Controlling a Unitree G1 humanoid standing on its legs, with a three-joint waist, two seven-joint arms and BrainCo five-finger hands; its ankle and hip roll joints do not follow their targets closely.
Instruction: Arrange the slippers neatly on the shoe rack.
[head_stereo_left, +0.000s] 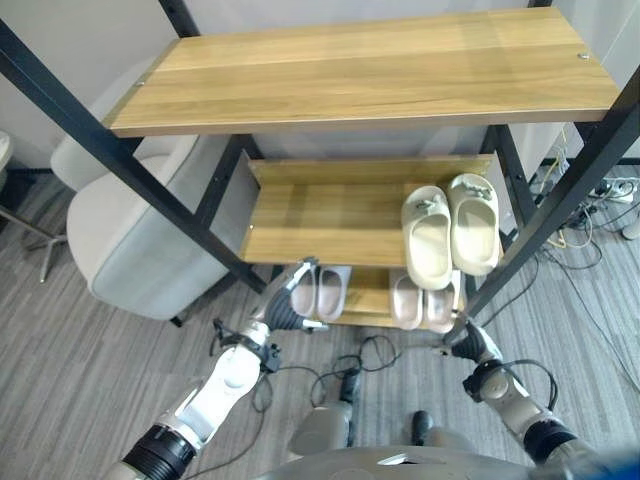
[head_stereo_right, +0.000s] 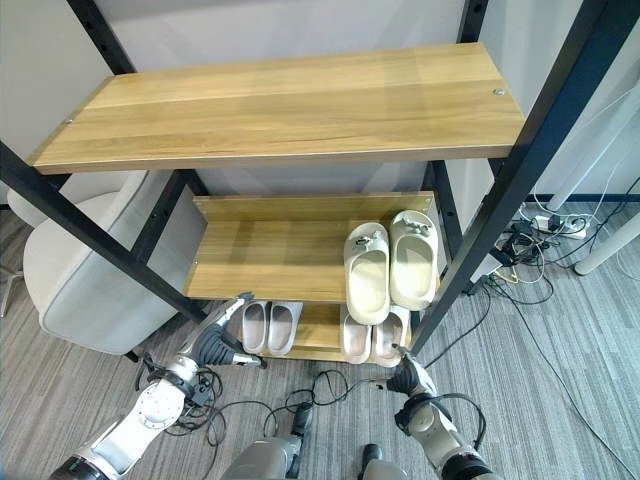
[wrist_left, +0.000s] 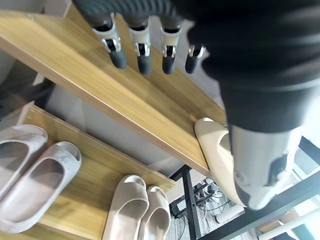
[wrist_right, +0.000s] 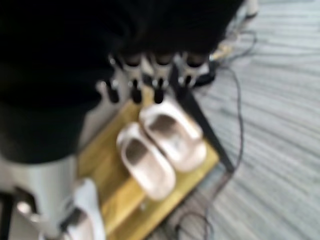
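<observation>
The shoe rack has a bare top shelf (head_stereo_left: 370, 70), a middle shelf (head_stereo_left: 320, 215) and a bottom shelf (head_stereo_left: 368, 296). A cream pair of slippers (head_stereo_left: 450, 232) lies on the right of the middle shelf. On the bottom shelf, a grey pair (head_stereo_left: 322, 292) lies at the left and a pinkish-beige pair (head_stereo_left: 424, 300) at the right. My left hand (head_stereo_left: 285, 305) hovers open just left of the grey pair (wrist_left: 35, 165), holding nothing. My right hand (head_stereo_left: 468, 340) is open, low in front of the beige pair (wrist_right: 160, 145), fingers (wrist_right: 157, 75) straight.
A light grey chair (head_stereo_left: 130, 230) stands left of the rack. Slanted black posts (head_stereo_left: 100, 150) frame the rack on both sides. Cables and a power strip (head_stereo_left: 600, 195) lie on the floor at the right, and more cables (head_stereo_left: 370, 355) lie in front of the rack.
</observation>
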